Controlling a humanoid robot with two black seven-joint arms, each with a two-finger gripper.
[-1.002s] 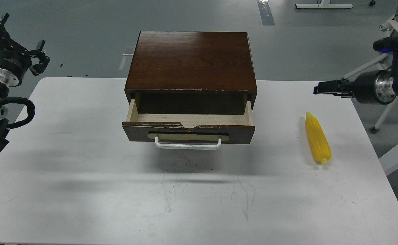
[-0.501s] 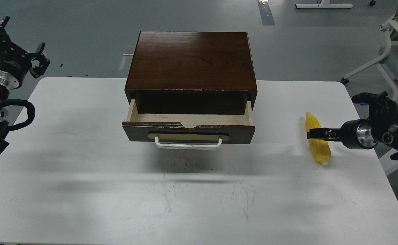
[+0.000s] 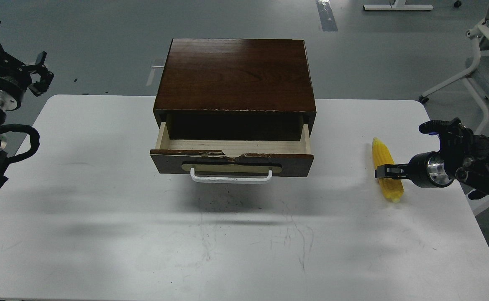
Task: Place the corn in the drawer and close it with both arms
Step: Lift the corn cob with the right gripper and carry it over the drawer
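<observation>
The yellow corn (image 3: 383,153) lies on the white table (image 3: 102,217) at the right, pointed end away from me. My right gripper (image 3: 385,172) comes in from the right and sits low across the corn's lower half, touching or just over it. Its fingers look like one dark bar, so I cannot tell how the jaws stand. The drawer (image 3: 231,160) is pulled out of the dark wooden cabinet (image 3: 236,73), its pale wood inside empty, with its white handle (image 3: 231,178) facing me. My left gripper (image 3: 15,54) is raised at the far left, off the table, claws spread and empty.
The cabinet stands at the table's back middle. An office chair base (image 3: 474,62) stands on the floor beyond the right table edge. The table's right edge is close behind the right arm.
My right gripper has come down from above the table's back right edge onto the corn. The corn has shifted slightly left. My left gripper has drifted a little left.
</observation>
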